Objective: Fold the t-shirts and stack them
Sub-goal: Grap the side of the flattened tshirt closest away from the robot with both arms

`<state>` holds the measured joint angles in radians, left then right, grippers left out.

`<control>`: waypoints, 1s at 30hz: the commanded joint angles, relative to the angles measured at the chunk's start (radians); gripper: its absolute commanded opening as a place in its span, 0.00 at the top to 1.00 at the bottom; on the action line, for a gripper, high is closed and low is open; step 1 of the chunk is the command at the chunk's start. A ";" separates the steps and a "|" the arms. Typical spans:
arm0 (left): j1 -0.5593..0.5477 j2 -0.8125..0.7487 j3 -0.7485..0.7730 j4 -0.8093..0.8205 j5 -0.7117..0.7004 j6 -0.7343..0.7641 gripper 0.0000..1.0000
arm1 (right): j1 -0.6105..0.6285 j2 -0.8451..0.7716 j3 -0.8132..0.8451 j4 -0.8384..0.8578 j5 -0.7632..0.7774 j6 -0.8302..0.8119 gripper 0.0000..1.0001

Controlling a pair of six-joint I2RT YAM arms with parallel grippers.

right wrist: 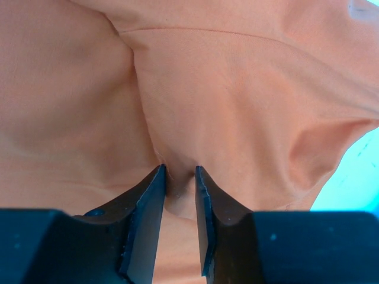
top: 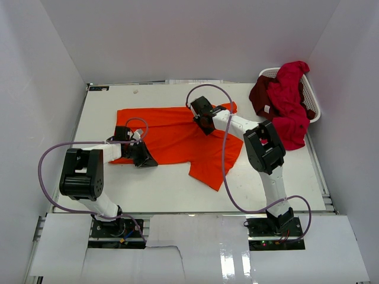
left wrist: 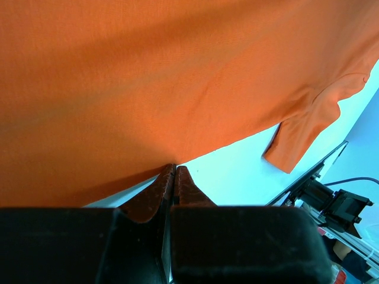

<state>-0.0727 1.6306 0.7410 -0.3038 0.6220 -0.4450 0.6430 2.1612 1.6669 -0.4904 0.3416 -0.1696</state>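
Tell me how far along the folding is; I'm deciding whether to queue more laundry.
Nothing is folded or stacked. In hand: the orange t-shirt lies spread flat, the left gripper pinching its near edge, the right gripper closing on a ridge of its cloth. Left: the crimson t-shirt and maroon t-shirt, piled in the laundry basket.

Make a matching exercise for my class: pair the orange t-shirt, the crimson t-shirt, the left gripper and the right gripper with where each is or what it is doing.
Column one:
1 orange t-shirt
2 crimson t-shirt
3 left gripper
4 right gripper

Column two:
A closing on a raised fold of orange cloth
B draped over the white basket
C spread on the table
D shut at the orange shirt's straight side edge

Pairs: 1-C, 2-B, 3-D, 4-A
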 commanded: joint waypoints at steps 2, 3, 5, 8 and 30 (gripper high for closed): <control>-0.001 -0.035 0.011 -0.008 0.024 0.015 0.87 | 0.006 -0.018 0.030 0.029 -0.004 -0.013 0.69; -0.001 -0.034 0.012 -0.009 0.025 0.015 0.87 | 0.006 -0.018 0.037 0.023 -0.013 -0.011 0.70; -0.001 -0.028 0.014 -0.008 0.024 0.019 0.87 | 0.006 -0.011 0.051 0.000 -0.038 -0.008 0.75; 0.001 -0.025 0.015 -0.008 0.025 0.019 0.87 | 0.006 -0.006 0.063 -0.013 -0.067 -0.002 0.88; -0.001 -0.025 0.006 -0.001 0.042 0.029 0.88 | -0.163 0.038 0.169 -0.162 -0.438 0.162 0.92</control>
<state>-0.0727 1.6306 0.7414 -0.3103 0.6380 -0.4301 0.5243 2.2143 1.8145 -0.6346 -0.0135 -0.0505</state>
